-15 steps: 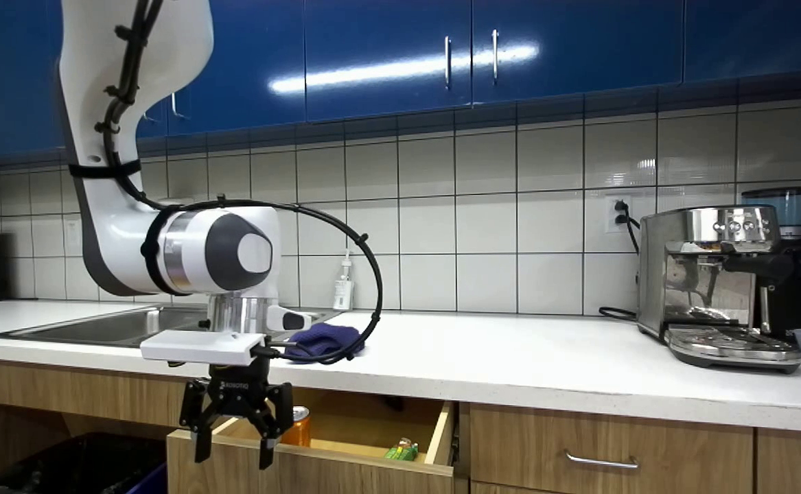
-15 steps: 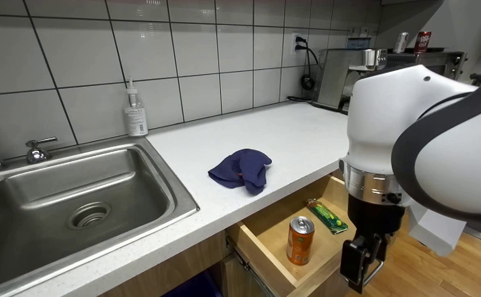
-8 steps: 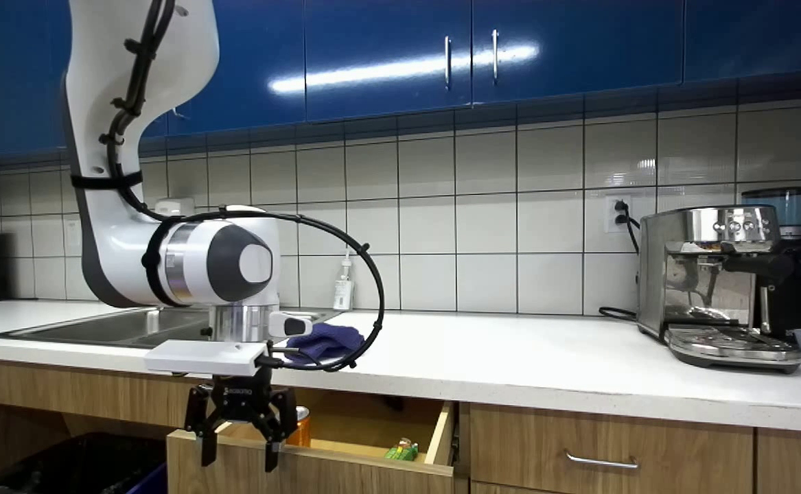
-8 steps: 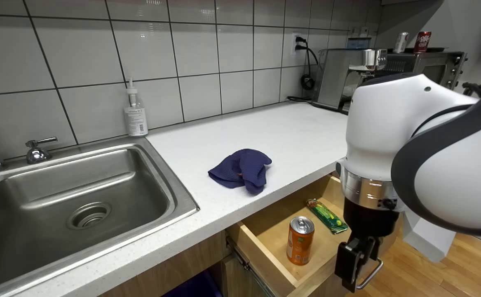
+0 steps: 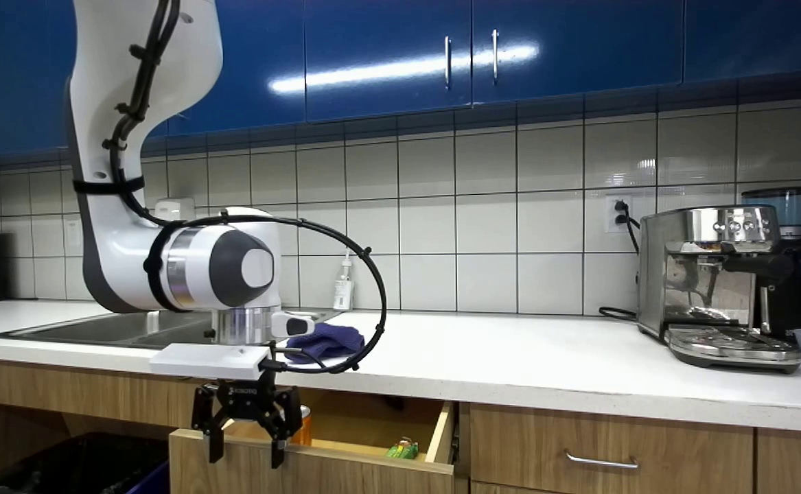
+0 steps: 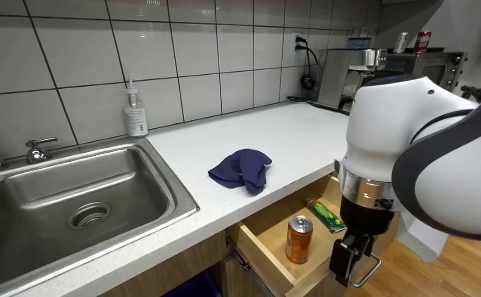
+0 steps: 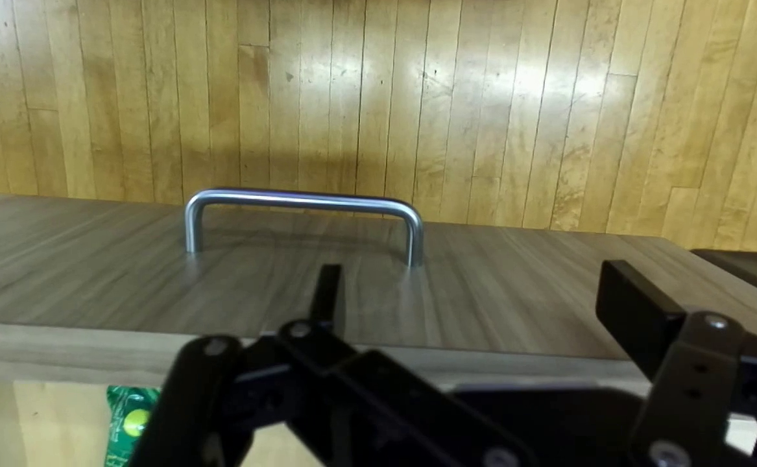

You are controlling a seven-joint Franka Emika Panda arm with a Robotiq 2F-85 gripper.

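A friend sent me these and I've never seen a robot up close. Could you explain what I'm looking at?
The machine is a white robot arm ending in a black two-fingered gripper. Two pictures are taken from outside the robot, from different places. The third is taken from its wrist, looking past the gripper at the metal handle of an open drawer.

On the white countertop, a crumpled dark blue cloth lies near a sink, and a coffee machine stands farther along. Inside the drawer, an orange can stands upright beside a green packet.

The gripper is open and holds nothing. It is by the drawer's front; whether they touch, I can't tell.
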